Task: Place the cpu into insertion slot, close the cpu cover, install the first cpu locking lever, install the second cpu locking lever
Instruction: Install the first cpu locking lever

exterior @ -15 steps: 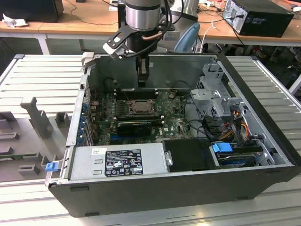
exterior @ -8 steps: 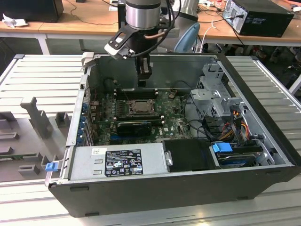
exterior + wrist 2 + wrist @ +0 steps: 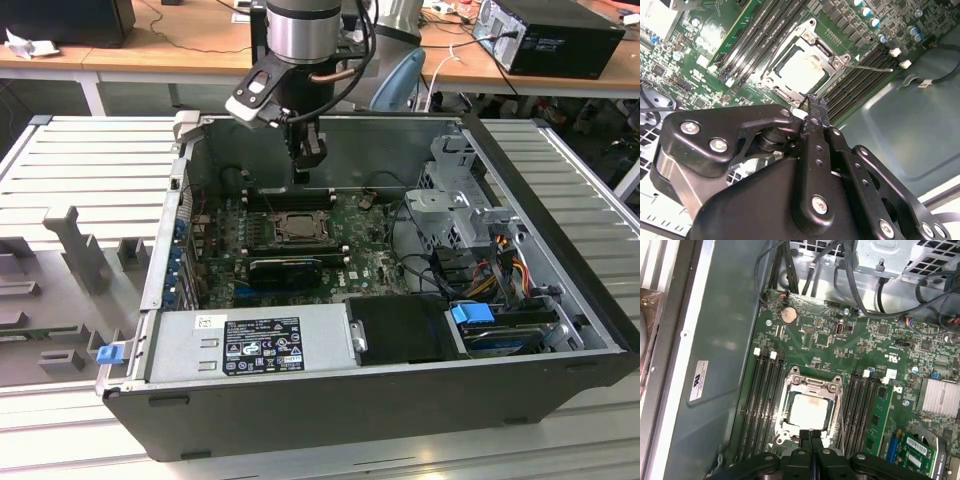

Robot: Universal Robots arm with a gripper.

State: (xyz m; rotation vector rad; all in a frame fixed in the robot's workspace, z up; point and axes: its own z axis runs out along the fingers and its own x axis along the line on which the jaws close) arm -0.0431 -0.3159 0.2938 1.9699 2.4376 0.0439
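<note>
The cpu (image 3: pixel 810 410) lies flat in the insertion slot (image 3: pixel 297 240) on the green board (image 3: pixel 840 347), its pale face showing through the window of the cpu cover (image 3: pixel 812 386). The cover's metal frame lies down around the chip (image 3: pixel 802 67). A thin wire lever (image 3: pixel 870 67) sticks out sideways from one corner of the cover (image 3: pixel 836 54). My gripper (image 3: pixel 302 175) hangs a little above the socket's far edge in the exterior view. Its black fingertips (image 3: pixel 806 436) are pressed together with nothing between them, close to the cover's edge in both wrist views.
Long black memory slots (image 3: pixel 760 395) flank the socket on both sides. A drive cage (image 3: pixel 455 205) and cable bundles (image 3: pixel 420 265) fill the exterior view's right of the case. The power supply (image 3: pixel 250 345) lines the near wall. A finned heat sink (image 3: pixel 940 397) sits beside the memory.
</note>
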